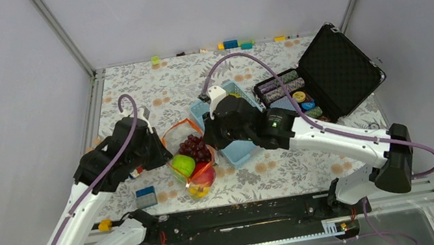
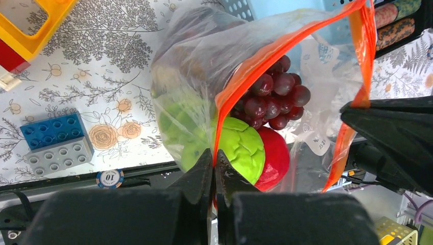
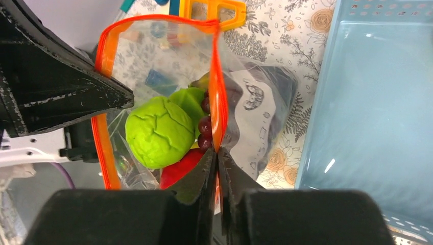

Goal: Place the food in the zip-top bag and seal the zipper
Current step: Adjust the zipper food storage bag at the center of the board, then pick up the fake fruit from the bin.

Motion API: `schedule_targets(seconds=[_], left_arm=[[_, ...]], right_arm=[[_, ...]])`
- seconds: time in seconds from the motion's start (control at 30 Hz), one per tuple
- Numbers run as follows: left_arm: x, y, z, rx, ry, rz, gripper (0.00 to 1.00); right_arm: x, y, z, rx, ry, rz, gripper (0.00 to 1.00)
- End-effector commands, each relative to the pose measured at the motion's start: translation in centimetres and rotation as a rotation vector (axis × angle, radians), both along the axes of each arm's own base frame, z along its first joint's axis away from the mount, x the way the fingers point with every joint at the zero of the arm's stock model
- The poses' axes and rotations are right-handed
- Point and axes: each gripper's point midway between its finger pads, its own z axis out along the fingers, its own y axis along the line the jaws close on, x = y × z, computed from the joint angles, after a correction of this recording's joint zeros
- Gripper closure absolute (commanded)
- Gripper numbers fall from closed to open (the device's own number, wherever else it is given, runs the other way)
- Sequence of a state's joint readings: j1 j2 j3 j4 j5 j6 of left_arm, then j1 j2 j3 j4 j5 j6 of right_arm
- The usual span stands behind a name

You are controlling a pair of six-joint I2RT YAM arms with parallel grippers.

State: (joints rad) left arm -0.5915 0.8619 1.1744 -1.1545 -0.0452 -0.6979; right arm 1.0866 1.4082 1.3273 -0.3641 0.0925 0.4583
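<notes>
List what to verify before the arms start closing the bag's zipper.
1. The left end effector is shut on the narrow orange-red zipper strip: ok.
2. The right end effector is shut on that strip: ok.
3. Inside the clear crinkly zip-top bag lie the dark purple grapes, pale green cabbage-like head and red apple: ok.
4. The strip's two sides meet: not ok, the mouth gapes wide.
5. The light-blue plastic basket is emptied of food: cannot tell, the right arm covers part of it.

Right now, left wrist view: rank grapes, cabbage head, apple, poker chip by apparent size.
1. Grapes.
2. Cabbage head, close to the grapes.
3. Apple, partly hidden, so unsure.
4. Poker chip, clearly smallest.
</notes>
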Motion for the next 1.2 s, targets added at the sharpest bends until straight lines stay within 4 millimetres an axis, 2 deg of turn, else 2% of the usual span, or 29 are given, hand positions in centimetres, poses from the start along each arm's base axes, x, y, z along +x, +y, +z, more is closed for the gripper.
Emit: schedule_targets(seconds=[0.0,0.13,0.3,0.37,0.4,0.47,0.6,0.7,0.83,0.9,1.0,1.17], left_arm=[[1.2,-1.6,1.0,-0.059,-0.060,-0.042,1.00],[1.4,-1.7,1.1,-0.053,-0.072,-0.053,1.00],[1.4,-1.5,0.9,-0.034,-0.081,-0.065,1.00],[1.4,-1.4,0.9,-0.031,-0.088,-0.074,1.00],[1.4,-1.5,0.9,-0.032,-0.092,-0.081,1.00],[1.1,-2.5,1.4,-0.070,-0.102,-0.141,1.00],[1.3,-3.2,1.8,-0.088,-0.127,-0.185,1.00],[1.2,-3.5,2.2,-0.097,-0.148,-0.219,1.00],[1.1,-3.3,2.9,-0.090,-0.185,-0.241,1.00],[1.2,-3.2,3.3,-0.088,-0.206,-0.246,1.00],[1.5,-3.2,3.5,-0.091,-0.229,-0.237,1.00],[1.6,-3.4,3.7,-0.097,-0.241,-0.244,1.00]], right_arm=[[-0.1,1.8,1.7,0.039,-0.035,0.076,0.83],[0.2,1.4,2.4,0.032,-0.079,0.094,0.72],[-0.4,0.5,4.4,0.051,-0.156,0.216,0.27],[0.0,-0.6,5.7,0.046,-0.230,0.230,0.08],[0.5,-1.2,6.2,0.035,-0.271,0.228,0.02],[2.1,-2.8,7.2,0.016,-0.320,0.179,0.00],[6.1,-7.2,7.6,-0.066,-0.330,0.064,0.00],[9.7,-9.6,6.0,-0.188,-0.392,0.028,0.00],[14.8,-12.3,3.0,-0.343,-0.353,-0.067,0.00],[16.8,-12.5,1.3,-0.389,-0.345,-0.046,0.01],[18.8,-11.3,-2.0,-0.473,-0.368,0.053,0.01],[21.6,-9.7,-7.2,-0.556,-0.275,0.085,0.03]])
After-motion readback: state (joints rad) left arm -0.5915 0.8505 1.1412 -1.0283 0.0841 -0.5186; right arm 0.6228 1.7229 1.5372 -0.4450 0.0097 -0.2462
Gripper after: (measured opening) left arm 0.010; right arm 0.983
